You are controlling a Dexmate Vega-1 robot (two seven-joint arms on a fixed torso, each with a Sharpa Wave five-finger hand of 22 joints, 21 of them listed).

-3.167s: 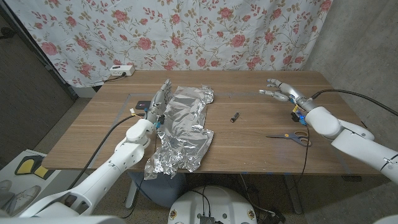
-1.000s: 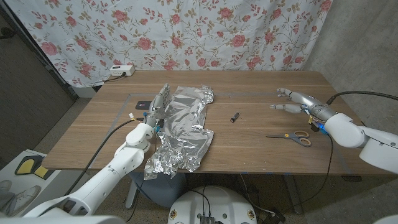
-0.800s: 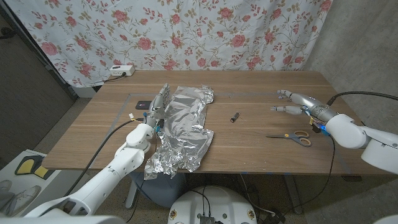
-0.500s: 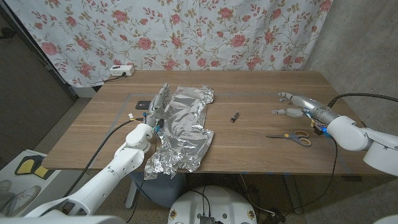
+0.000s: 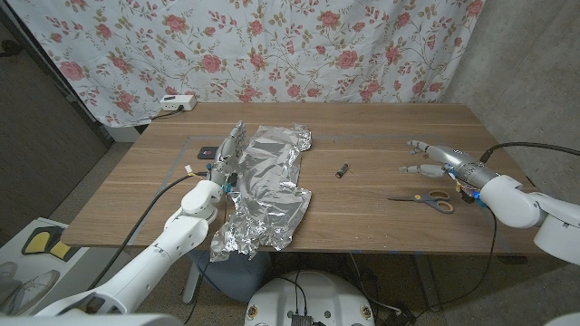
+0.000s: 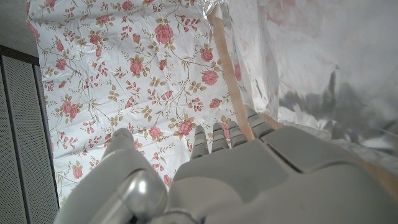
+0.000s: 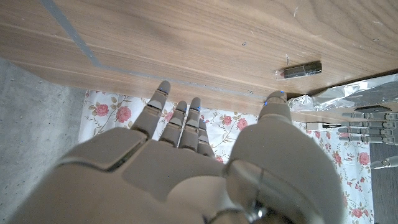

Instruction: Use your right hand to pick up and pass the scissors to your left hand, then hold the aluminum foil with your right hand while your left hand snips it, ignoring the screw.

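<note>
A: Where the right hand point(image 5: 433, 154) hangs over the bench point(image 5: 372, 208), its fingers point(image 5: 412, 145) are spread and hold nothing. The scissors point(image 5: 426, 199) lie flat on the wood just nearer the robot than those fingertips, apart from them.

B: Scissors detail?

A: Grey metal blades closed to a point, aimed toward the foil; orange-and-grey loop handles beside the right wrist.

B: Left side?

A: Left hand point(image 5: 231, 149) stands at the far left edge of the aluminum foil point(image 5: 267, 186), fingers point(image 6: 219, 134) straight and close together, gripping nothing. Whether they touch the foil, I cannot tell.

B: Foil itself?

A: Crumpled silver sheet, bright and heavily creased, long in shape, its near end spilling past the bench edge. From the left wrist it shows as a shiny wrinkled surface point(image 6: 311, 68).

B: Anything between?

A: A small dark cylindrical screw point(image 5: 343, 169) on the bare wood, between foil and right hand; also seen from the right wrist point(image 7: 298, 70). Bench is brown woodgrain with thin tape lines. Floral curtain point(image 5: 272, 45) behind.
</note>
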